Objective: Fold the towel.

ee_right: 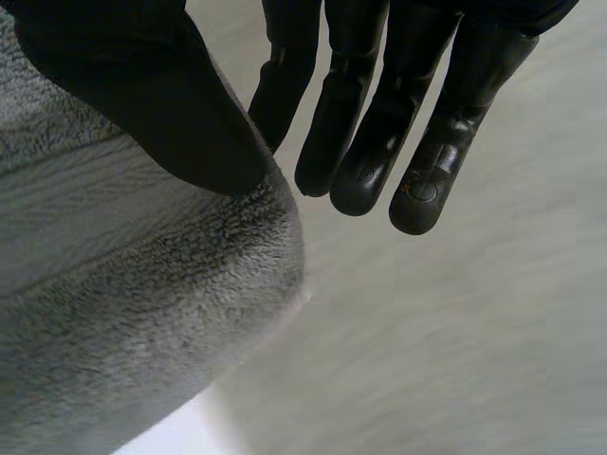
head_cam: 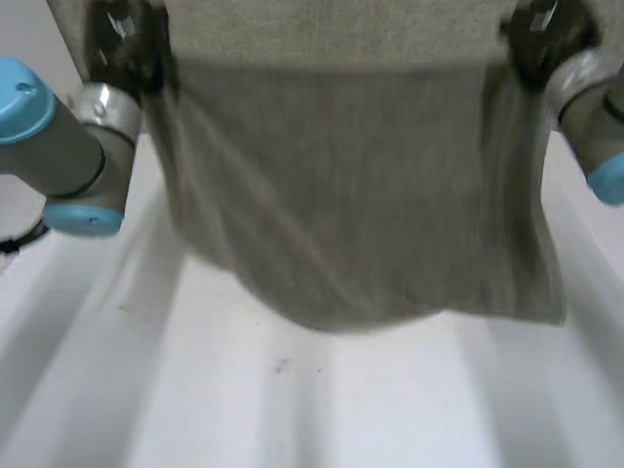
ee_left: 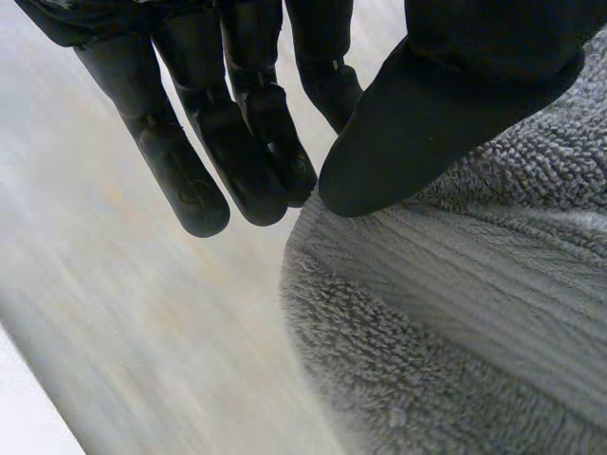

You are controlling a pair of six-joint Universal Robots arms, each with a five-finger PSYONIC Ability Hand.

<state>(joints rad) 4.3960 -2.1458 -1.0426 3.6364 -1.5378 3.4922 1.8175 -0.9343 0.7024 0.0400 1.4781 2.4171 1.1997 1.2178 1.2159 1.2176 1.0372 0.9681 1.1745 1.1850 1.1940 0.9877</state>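
A grey terry towel hangs in the air above the white table, spread wide, its lower edge sagging free. My left hand holds its upper left corner and my right hand its upper right corner. In the left wrist view, the thumb of the left hand presses the towel's corner against the straight fingers. The right wrist view shows the same pinch: the right hand's thumb lies on the towel corner, with the fingers straight behind it.
My left arm reaches in from one side of the towel and my right arm from the other. Bare white table lies under and in front of the hanging cloth.
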